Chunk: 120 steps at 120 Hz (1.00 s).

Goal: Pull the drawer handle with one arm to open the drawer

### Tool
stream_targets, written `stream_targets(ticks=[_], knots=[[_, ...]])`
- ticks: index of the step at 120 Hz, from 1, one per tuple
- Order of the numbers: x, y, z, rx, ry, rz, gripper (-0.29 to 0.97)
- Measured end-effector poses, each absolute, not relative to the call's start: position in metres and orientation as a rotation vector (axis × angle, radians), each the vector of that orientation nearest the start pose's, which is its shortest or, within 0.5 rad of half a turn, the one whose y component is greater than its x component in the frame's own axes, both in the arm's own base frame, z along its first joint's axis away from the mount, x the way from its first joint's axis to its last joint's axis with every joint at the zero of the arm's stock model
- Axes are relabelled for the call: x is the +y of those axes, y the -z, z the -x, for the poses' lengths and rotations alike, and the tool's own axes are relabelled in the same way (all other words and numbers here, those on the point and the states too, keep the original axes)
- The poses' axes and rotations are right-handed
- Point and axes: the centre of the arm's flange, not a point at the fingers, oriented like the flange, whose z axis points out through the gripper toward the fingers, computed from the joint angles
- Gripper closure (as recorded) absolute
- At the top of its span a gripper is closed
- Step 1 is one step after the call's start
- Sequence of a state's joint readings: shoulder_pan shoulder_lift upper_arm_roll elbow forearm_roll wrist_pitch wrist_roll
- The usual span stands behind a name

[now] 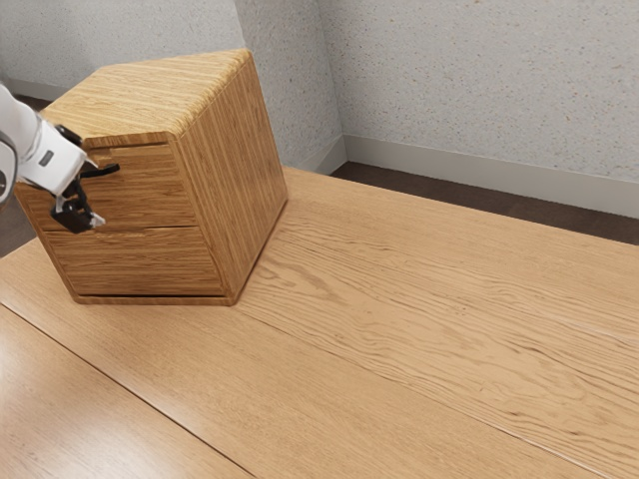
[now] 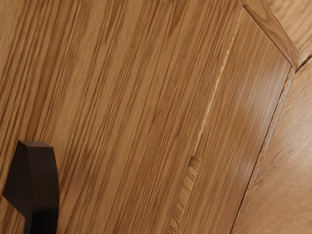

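A wooden cabinet [image 1: 160, 170] with two stacked drawer fronts stands at the table's far left in the exterior view. My gripper [image 1: 88, 194] is right in front of the upper drawer front [image 1: 150, 190], near its left end, with its two black fingers spread apart one above the other and the black drawer handle between them. In the wrist view a dark, angular piece, probably the drawer handle [image 2: 31, 187], sticks out of the wood grain in front of my hand. The seam between the two drawer fronts [image 2: 214, 87] runs diagonally. Both drawers look flush with the cabinet.
The cabinet sits on a broad wooden table [image 1: 419, 329] that stretches toward the exterior view's right and front. Grey speckled walls [image 1: 479, 70] with a pale skirting board stand behind it.
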State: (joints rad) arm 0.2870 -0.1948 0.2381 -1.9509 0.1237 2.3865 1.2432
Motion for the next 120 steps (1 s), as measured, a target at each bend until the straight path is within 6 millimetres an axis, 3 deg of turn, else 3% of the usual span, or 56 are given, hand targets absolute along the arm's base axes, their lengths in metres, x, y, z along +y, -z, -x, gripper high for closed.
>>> stream_targets(ticks=[18,40,56,73,96,120], knots=[[0.280,-0.625,-0.455,0.948,0.485,2.414,-0.04],[0.258,-0.628,-0.423,0.885,0.501,2.392,0.12],[0.254,-0.625,-0.403,0.844,0.509,2.388,0.08],[0.247,-0.630,-0.384,0.801,0.540,2.382,0.15],[0.231,-0.624,-0.365,0.776,0.552,2.383,0.04],[0.217,-0.617,-0.346,0.747,0.561,2.386,0.02]])
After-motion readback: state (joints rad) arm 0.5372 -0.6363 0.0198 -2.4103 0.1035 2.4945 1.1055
